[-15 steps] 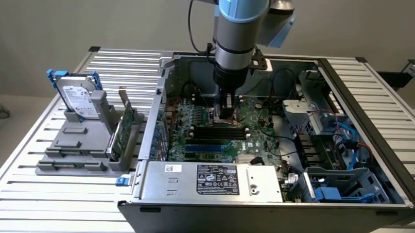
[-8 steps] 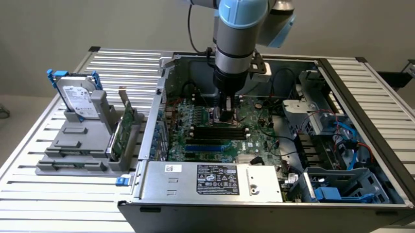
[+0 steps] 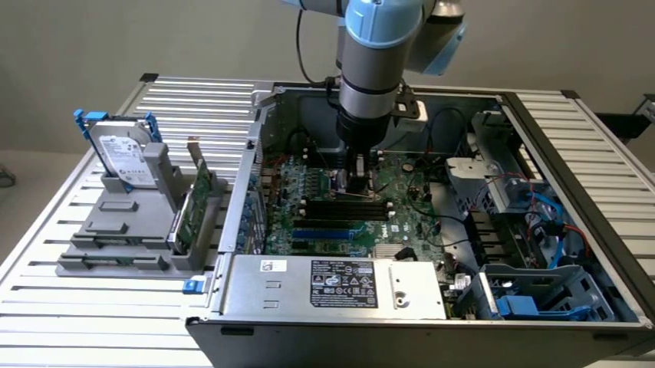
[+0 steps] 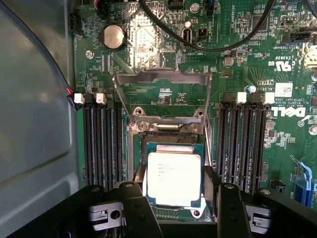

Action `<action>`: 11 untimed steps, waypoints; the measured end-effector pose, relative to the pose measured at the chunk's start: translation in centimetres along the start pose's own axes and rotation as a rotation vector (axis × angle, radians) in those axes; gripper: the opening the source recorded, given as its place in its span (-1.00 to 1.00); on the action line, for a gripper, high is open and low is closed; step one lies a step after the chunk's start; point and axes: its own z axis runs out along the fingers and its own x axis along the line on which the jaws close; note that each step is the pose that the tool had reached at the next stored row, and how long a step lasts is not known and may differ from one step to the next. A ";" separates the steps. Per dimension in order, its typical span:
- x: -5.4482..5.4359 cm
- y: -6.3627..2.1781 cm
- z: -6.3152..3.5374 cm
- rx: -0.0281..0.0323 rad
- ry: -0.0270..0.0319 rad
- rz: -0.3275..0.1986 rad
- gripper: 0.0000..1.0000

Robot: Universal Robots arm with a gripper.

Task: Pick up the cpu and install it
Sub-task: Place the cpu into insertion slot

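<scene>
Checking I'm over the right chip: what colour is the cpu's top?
The cpu top is matte silver with a greenish rim, best seen in the wrist view.

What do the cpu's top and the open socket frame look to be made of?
The cpu: probably a matte silver metal lid, going by its dull sheen under printed text; the pale greenish rim looks like circuit board. The socket frame: bare grey stamped metal, judging by its thin edges and soft glare.

Hard drive upright in grey rack; coin battery
</scene>
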 end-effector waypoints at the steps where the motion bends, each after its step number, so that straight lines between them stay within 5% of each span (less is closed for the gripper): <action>1: 0.1 0.00 0.01 0.0001 -0.0001 0.001 0.08; 11: 0.3 0.03 0.37 0.0011 -0.0014 0.006 0.08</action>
